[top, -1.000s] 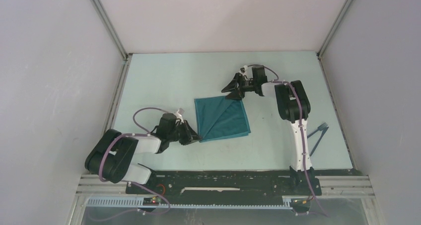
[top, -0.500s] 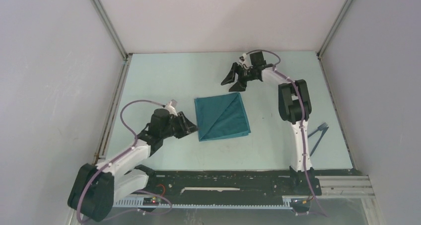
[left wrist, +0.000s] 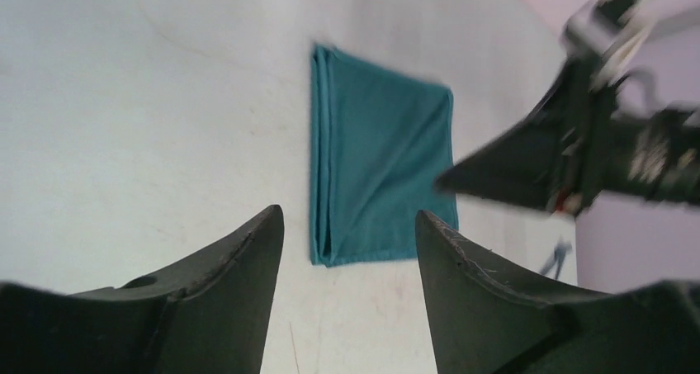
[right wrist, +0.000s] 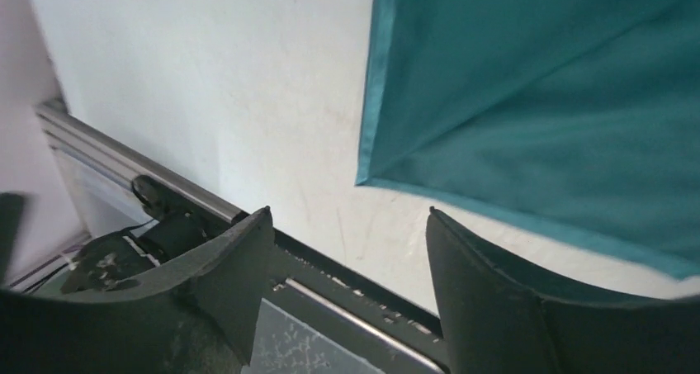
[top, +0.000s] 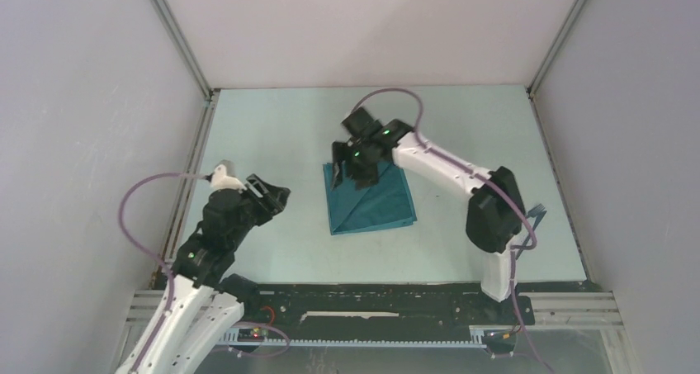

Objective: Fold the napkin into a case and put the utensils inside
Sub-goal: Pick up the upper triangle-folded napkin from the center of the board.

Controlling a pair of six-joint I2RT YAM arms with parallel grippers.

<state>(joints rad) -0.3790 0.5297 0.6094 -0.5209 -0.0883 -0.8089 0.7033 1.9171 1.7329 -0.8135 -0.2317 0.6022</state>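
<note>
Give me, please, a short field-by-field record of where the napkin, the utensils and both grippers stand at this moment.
napkin: folded, flat on the table, a diagonal crease showing
utensils: on the table's right side, apart from the napkin, partly hidden by the right arm in the top view
left gripper: open, empty, left of the napkin, not touching it
right gripper: open, empty, over the napkin's far-left corner; contact cannot be told
case: not yet formed
</note>
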